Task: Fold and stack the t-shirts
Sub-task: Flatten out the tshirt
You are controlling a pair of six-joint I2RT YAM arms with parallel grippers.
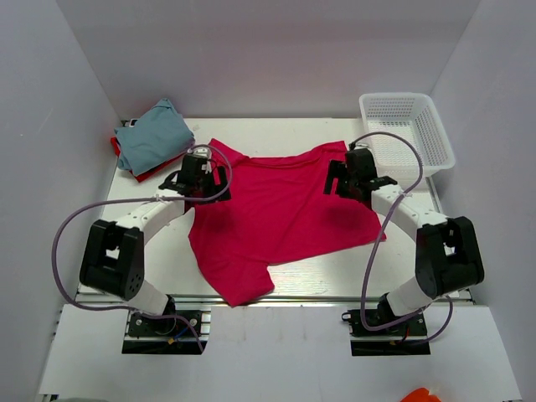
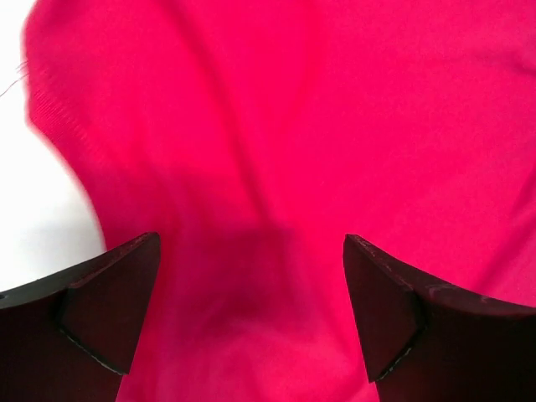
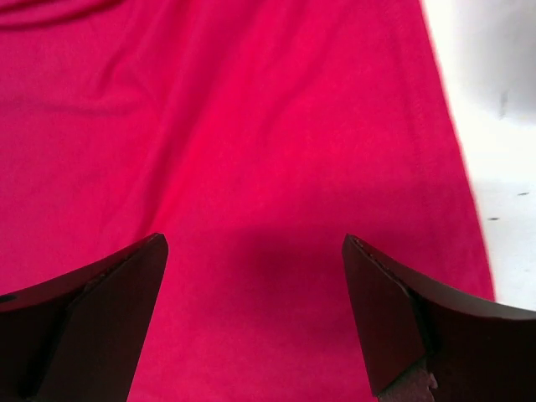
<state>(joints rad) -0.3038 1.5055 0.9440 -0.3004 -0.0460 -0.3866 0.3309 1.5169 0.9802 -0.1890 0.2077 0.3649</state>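
Note:
A magenta-pink t-shirt [image 1: 276,213] lies spread over the middle of the table, loosely wrinkled. It fills the left wrist view [image 2: 293,126] and the right wrist view [image 3: 251,126]. My left gripper [image 1: 219,177] hangs over the shirt's far left edge, jaws wide open and empty [image 2: 251,251]. My right gripper [image 1: 335,180] hangs over the shirt's far right part, jaws wide open and empty [image 3: 255,251]. A light blue-grey t-shirt [image 1: 155,134] lies folded on a red t-shirt [image 1: 142,174] at the back left.
A white plastic mesh basket [image 1: 406,130] stands at the back right. Bare white table [image 1: 285,130] shows behind the shirt. White walls close in the sides and back. An orange object [image 1: 419,395] shows at the bottom edge.

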